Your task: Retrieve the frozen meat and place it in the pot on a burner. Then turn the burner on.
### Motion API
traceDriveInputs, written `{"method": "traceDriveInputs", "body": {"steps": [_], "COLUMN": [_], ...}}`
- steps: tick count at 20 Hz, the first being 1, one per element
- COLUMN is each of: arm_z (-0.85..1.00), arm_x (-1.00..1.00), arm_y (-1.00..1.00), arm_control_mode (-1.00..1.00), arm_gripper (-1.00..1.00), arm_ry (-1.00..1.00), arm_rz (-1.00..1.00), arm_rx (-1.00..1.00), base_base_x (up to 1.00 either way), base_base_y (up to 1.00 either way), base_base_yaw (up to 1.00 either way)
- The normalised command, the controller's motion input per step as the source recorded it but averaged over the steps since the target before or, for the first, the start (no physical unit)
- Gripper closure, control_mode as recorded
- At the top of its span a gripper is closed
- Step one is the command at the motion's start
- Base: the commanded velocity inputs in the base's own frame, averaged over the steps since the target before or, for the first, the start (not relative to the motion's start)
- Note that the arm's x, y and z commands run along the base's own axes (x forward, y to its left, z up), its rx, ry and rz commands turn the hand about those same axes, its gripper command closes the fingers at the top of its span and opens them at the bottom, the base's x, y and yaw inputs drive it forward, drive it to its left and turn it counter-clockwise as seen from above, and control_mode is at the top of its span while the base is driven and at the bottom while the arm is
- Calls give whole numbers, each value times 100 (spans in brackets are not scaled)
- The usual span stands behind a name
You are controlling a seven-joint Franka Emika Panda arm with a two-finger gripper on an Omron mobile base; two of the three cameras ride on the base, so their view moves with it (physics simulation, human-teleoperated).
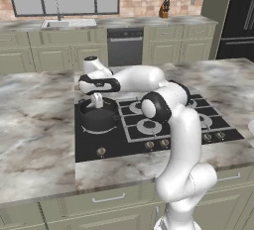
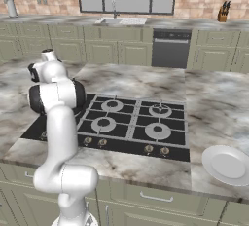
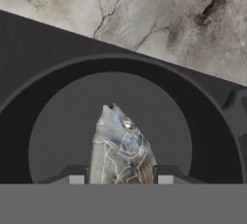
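1. The gripper point(image 3: 118, 179) is clamped on the fish point(image 3: 120, 150), one finger on each side.
2. The fish is inside the pot point(image 3: 212, 136).
3. The pot sits on the stove's point(image 1: 149, 142) left burner point(image 1: 85, 131).

White plate point(image 2: 227, 165) on marble counter point(image 2: 131, 81); knife block point(image 2: 223, 13), sink point(image 2: 121, 21) behind.

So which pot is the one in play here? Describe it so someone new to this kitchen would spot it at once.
Start at the black cooktop set into the marble island. On its left side, beside the four grated burners, sits the pot under the gripper, which is shut on a fish. It is squat, round and dark, the cooktop's lone vessel, unlike the white plate on the counter.
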Motion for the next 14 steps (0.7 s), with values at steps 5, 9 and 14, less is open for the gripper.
{"method": "traceDriveInputs", "body": {"steps": [5,9,14], "arm_z": [-11,-8,-12], "arm_x": [18,14,9], "arm_y": [4,2,1], "arm_control_mode": [-100,-100,-100], "arm_gripper": [100,100,100], "arm_ry": [0,0,0], "arm_rz": [0,0,0], "arm_rx": [0,0,0], "base_base_x": [0,0,0], "base_base_y": [0,0,0], "base_base_yaw": [0,0,0]}}
